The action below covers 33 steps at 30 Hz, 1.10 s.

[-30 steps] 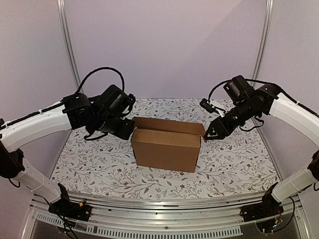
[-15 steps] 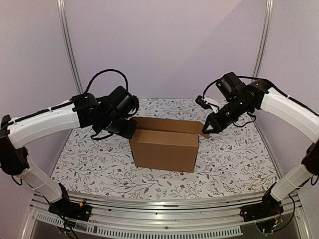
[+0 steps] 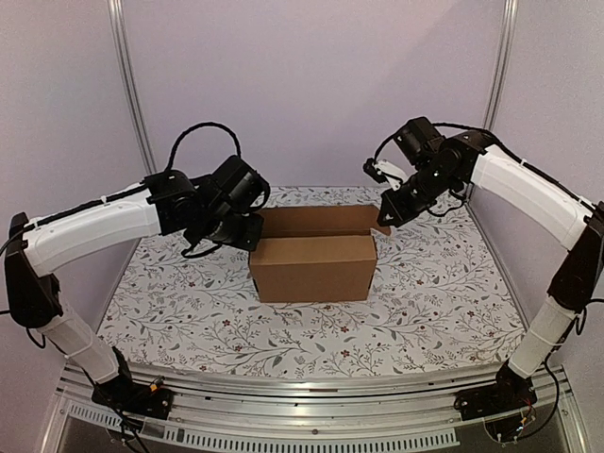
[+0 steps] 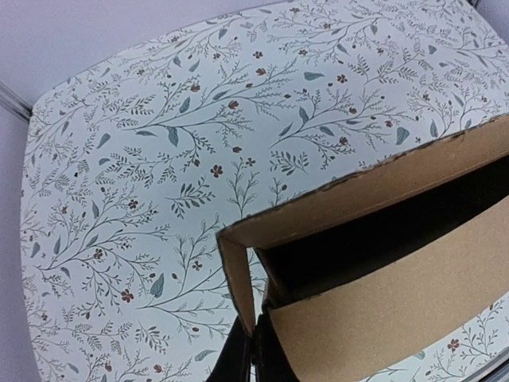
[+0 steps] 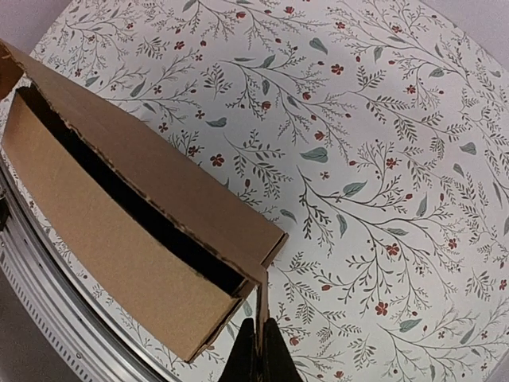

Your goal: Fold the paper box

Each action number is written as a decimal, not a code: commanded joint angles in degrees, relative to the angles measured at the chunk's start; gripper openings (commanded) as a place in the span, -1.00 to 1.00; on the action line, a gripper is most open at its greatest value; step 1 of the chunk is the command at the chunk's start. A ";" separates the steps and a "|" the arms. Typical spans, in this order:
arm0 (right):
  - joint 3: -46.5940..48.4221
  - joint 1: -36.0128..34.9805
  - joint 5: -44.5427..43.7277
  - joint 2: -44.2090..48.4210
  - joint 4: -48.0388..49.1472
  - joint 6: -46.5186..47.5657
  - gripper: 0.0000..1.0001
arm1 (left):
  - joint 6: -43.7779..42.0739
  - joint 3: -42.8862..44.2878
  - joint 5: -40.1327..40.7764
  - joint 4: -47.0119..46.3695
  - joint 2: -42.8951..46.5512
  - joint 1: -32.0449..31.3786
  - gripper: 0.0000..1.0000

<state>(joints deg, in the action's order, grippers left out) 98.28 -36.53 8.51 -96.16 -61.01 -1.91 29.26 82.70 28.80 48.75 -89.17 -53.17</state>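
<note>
The paper box (image 3: 311,266), plain brown cardboard, stands in the middle of the floral table with its lid flap raised behind it. My left gripper (image 3: 247,232) is shut on the side flap at the lid's left end (image 4: 238,286); its black fingers (image 4: 235,362) pinch the flap's lower edge. My right gripper (image 3: 385,219) is shut on the side flap at the lid's right end (image 5: 262,298), with its fingers (image 5: 248,354) pressed on both faces of that thin flap. The box's dark inside (image 4: 382,231) shows between the front wall and the lid.
A floral tablecloth (image 3: 179,311) covers the table around the box. Metal frame posts (image 3: 130,85) stand at the back corners, and an aluminium rail (image 3: 311,411) runs along the near edge by the arm bases.
Both grippers have shut on the lid's end flaps. Both arms have moved toward the back, and the lid flap now stands more upright; the box has shifted slightly.
</note>
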 commanded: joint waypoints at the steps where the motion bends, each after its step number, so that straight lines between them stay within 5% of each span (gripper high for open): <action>1: 3.75 1.82 -1.72 -3.44 5.51 0.16 -1.00 | -0.62 1.46 2.81 -4.23 -1.02 0.26 -0.94; 19: 9.63 4.75 1.87 -13.40 8.84 -2.10 -1.00 | -2.91 2.40 -1.01 -10.76 -5.88 2.96 -1.00; 33: 15.98 4.81 8.68 -15.82 -1.50 -6.67 -0.95 | -2.82 8.00 -5.15 -7.80 -9.00 3.60 -1.00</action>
<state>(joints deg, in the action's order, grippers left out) 111.77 -30.61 9.93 -110.34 -59.42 -6.59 27.46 88.53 28.32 42.85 -96.49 -49.19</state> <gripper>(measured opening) 0.041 0.014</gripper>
